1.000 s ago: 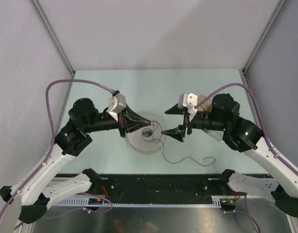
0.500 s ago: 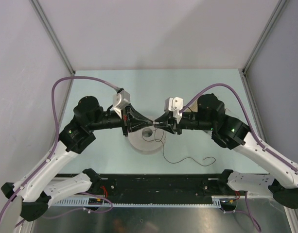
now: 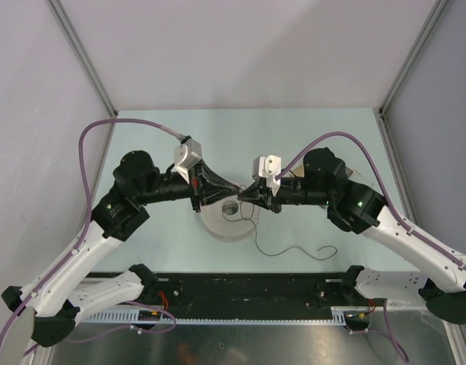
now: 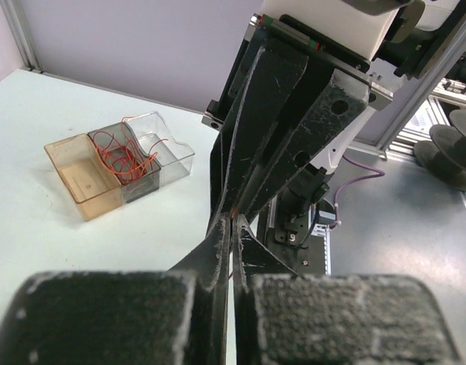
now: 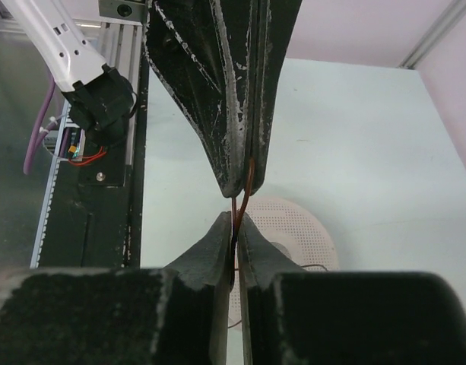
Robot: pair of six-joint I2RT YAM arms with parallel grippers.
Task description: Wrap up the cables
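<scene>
Grey-brown wire (image 5: pixel 241 199) in left gripper (image 3: pixel 234 189) and right gripper (image 5: pixel 234 232); spool (image 3: pixel 217 225) beneath

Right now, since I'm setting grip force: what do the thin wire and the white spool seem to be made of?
The wire looks like fine metal, perhaps enamelled copper: it has a reddish-brown sheen where it is pinched, and its loose tail shows kinks. The spool looks like matte white plastic, evenly perforated with small holes; moulded or printed, I cannot tell.

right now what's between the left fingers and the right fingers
Only a short stretch of thin dark grey-brown wire, pinched by left fingers and right fingers; right wrist view shows it.
</scene>
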